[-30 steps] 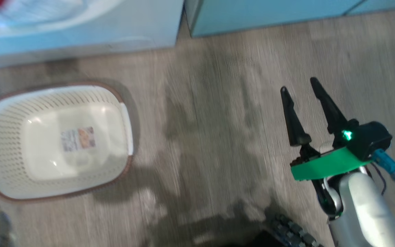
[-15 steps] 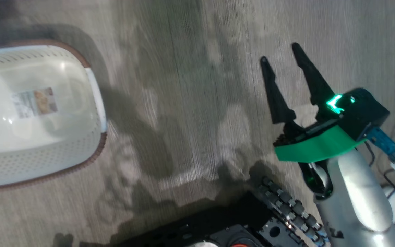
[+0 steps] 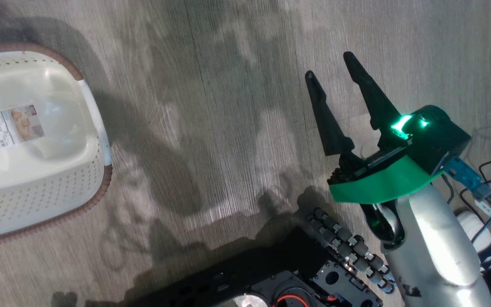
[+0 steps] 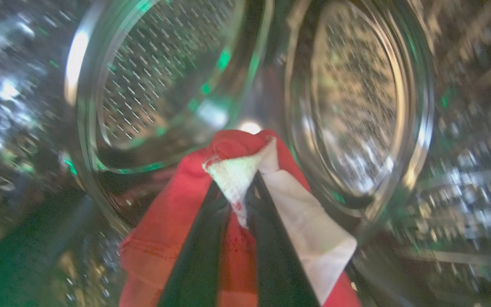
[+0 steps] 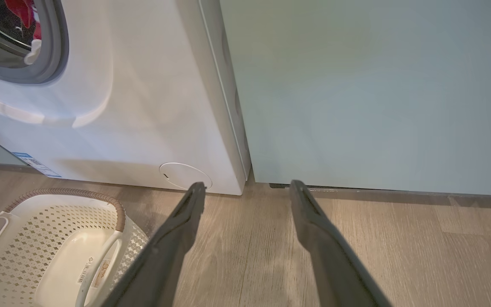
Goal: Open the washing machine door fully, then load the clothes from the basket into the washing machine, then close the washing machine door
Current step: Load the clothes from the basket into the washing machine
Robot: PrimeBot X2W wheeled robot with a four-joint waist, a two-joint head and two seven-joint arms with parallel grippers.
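Observation:
In the left wrist view my left gripper [image 4: 239, 198] is shut on the clothes [image 4: 173, 221], a red and white bundle hanging off its fingers in front of the perforated steel drum [image 4: 151, 81]. That view is blurred, so I cannot tell the washing machine door from the drum. The right wrist view has the white washing machine [image 5: 143, 106], with red clothes [image 5: 19, 10] behind its grey gasket. The basket [image 3: 96, 192] stands on the floor at the left, with only a paper label on its floor; its other point is basket [image 5: 36, 238]. My right gripper [image 3: 328, 66] [image 5: 247, 184] hangs open over bare floor.
A pale teal cabinet [image 5: 356, 85] stands right of the washing machine. My own dark wheeled base [image 3: 271, 277] and cables [image 3: 484, 170] lie at the head view's bottom right. Wooden floor [image 3: 211, 106] spreads between basket and right gripper.
The head camera has swung down and right: the machine front left the picture and the basket slid to the left edge. The right gripper stays open.

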